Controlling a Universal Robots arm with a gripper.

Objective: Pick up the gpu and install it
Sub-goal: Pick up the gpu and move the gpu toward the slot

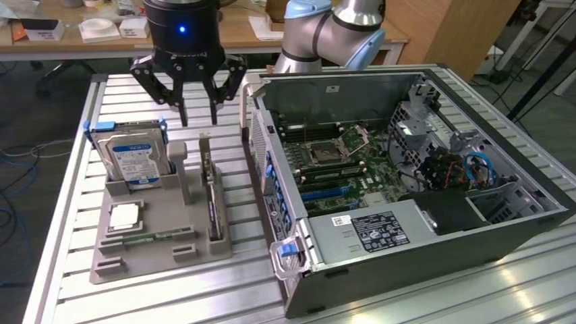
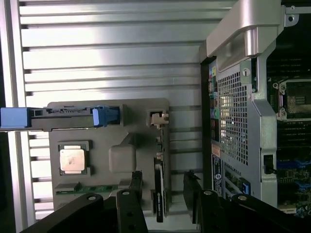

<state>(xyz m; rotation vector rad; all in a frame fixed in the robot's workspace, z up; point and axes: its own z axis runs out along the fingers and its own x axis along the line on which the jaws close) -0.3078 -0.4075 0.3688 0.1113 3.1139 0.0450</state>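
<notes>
The gpu (image 1: 212,202) stands on edge in a slot of the grey holder tray (image 1: 171,260), its silver bracket end toward the back of the table. My gripper (image 1: 199,121) hangs above that back end, open, with nothing between its fingers. From the wrist view the gpu (image 2: 159,194) appears as a thin dark strip, and my gripper (image 2: 163,182) straddles it from above with a black finger (image 2: 136,182) on either side, clear of the card. The open computer case (image 1: 405,175) lies on its side at the exterior view's right of the tray, motherboard (image 1: 347,169) exposed.
In the tray, a hard drive (image 1: 135,158) in a blue caddy stands upright, with a CPU (image 1: 124,214) and a RAM stick (image 1: 148,237) lying flat in front of it. The case wall (image 2: 243,107) rises close beside the tray. The slatted aluminium table (image 1: 180,297) carries everything.
</notes>
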